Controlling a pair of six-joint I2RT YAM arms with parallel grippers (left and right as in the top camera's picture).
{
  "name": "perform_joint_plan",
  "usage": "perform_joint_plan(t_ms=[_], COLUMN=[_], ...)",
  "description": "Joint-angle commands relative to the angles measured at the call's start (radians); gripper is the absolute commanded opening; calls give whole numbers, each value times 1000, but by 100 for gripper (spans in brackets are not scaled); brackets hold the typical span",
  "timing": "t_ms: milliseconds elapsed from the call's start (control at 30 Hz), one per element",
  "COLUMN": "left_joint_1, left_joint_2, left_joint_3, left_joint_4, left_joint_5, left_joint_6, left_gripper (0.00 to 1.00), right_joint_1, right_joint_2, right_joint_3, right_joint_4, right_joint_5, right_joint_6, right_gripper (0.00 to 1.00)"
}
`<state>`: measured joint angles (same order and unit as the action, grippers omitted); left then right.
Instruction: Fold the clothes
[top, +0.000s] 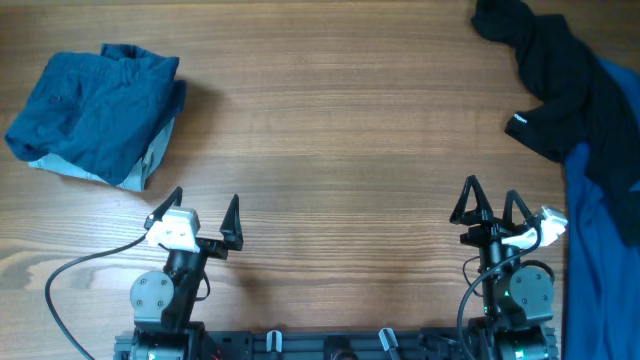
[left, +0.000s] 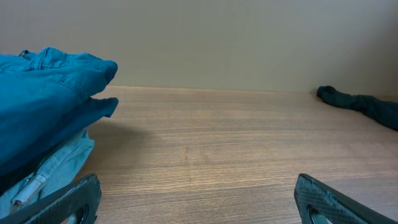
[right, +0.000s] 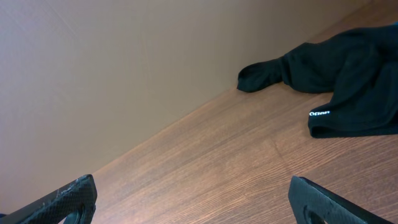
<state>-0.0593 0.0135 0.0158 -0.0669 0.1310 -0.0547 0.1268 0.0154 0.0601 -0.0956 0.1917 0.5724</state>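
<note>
you are looking down on two arms sitting at the near edge of the tabletop (top: 340, 130); the left gripper (top: 205, 200) is resting at about 7 o'clock in the overhead view and the right gripper (top: 490, 192) at about 5 o'clock; both are standing with their fingers spread wide and released, grasping nothing; the teal-blue shorts (top: 90, 110) are lying in a folded bundle at 10 o'clock, just beyond the left gripper, with a pale-denim piece (top: 152, 160) peeking out beneath their lower right edge; the black garment (top: 560, 80) is sprawling crumpled at 1 to 2 o'clock; a brighter blue piece (top: 605, 210) is lying at 3 to 4 o'clock, touching the black garment, running off the right edge, just beside the right gripper; in the left wrist view the shorts are filling the 9 o'clock side; in the right wrist view the black garment is lying at 2 o'clock, white lettering showing on its hem.
</note>
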Motion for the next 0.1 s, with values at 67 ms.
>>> perform_joint_plan(t_ms=[67], left_joint_1=[-4], left_joint_2=[-11], left_joint_3=[-10], left_joint_4=[3], left_joint_5=[-10], left_joint_6=[-6], left_gripper=[100], right_joint_1=[-5], right_joint_2=[-12], right_joint_3=[-6], right_joint_4=[4], right_joint_5=[3], right_joint_6=[7], right_gripper=[100])
